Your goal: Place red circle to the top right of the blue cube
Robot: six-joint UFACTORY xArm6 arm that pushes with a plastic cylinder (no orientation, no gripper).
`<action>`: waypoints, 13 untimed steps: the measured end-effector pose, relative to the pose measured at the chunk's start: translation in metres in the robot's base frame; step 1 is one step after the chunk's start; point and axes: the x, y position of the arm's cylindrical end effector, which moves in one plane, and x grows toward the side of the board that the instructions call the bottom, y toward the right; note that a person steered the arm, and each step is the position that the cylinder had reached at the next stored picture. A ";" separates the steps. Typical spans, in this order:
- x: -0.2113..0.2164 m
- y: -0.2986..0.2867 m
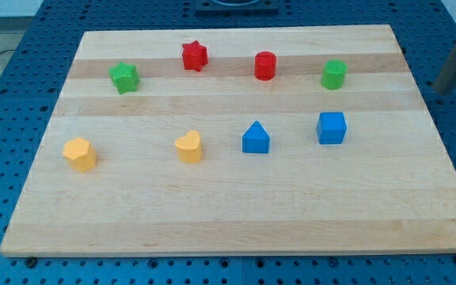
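The red circle [265, 66] is a short red cylinder in the upper middle of the wooden board [228, 214]. The blue cube [331, 127] sits below it and to its right, in the board's right half. The red circle lies up and to the left of the blue cube, well apart from it. A blurred dark rod comes in at the view's right edge, off the board. My tip [444, 89] is to the right of the green circle and above and right of the blue cube, touching no block.
A green circle [333, 74] stands just above the blue cube. A red star [194, 56] and a green star [123, 77] are at the upper left. A blue triangle [256, 138], a yellow heart [189, 147] and a yellow hexagon [79, 153] line the middle row.
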 end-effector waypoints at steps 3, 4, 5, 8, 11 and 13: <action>0.012 -0.117; 0.012 -0.166; 0.014 -0.245; -0.037 -0.349; -0.086 -0.280; -0.013 -0.248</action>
